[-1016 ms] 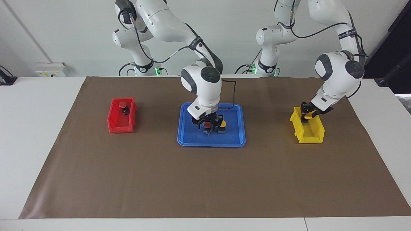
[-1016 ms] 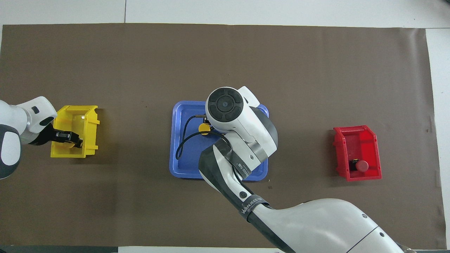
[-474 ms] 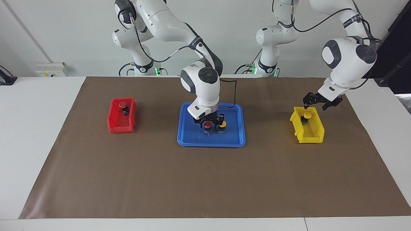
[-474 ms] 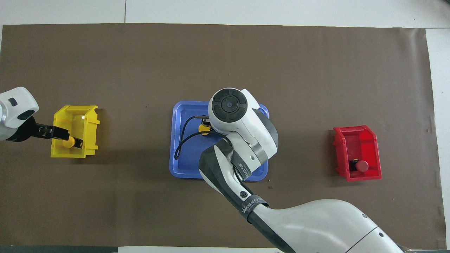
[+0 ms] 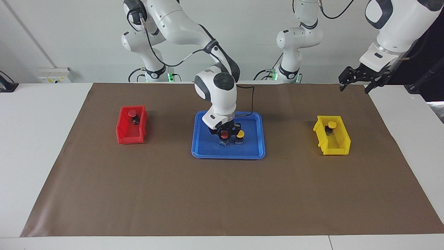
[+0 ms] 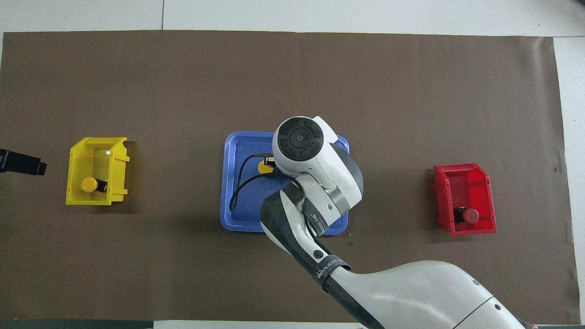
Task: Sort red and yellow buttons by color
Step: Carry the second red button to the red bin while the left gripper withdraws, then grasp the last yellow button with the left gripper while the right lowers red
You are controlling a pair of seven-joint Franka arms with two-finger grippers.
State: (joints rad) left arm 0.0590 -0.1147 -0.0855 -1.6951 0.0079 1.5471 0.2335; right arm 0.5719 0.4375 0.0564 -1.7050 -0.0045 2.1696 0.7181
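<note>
Facing view, frame centre: a red button (image 5: 224, 134) stands in the blue tray (image 5: 208, 152), between the still-open, closing fingertips of the right pincer (image 5: 225, 133), which descends on it from above. A yellow button (image 5: 240, 134) stands in the tray just beside it. At centre left, a second red button (image 5: 132, 114) lies in the red bin (image 5: 129, 138). At centre right, a second yellow button (image 5: 332, 125) lies in the yellow bin (image 5: 334, 147). At upper right, the left pincer (image 5: 359, 80) hangs raised with fingers spread wide, holding nothing, well apart from that bin.
</note>
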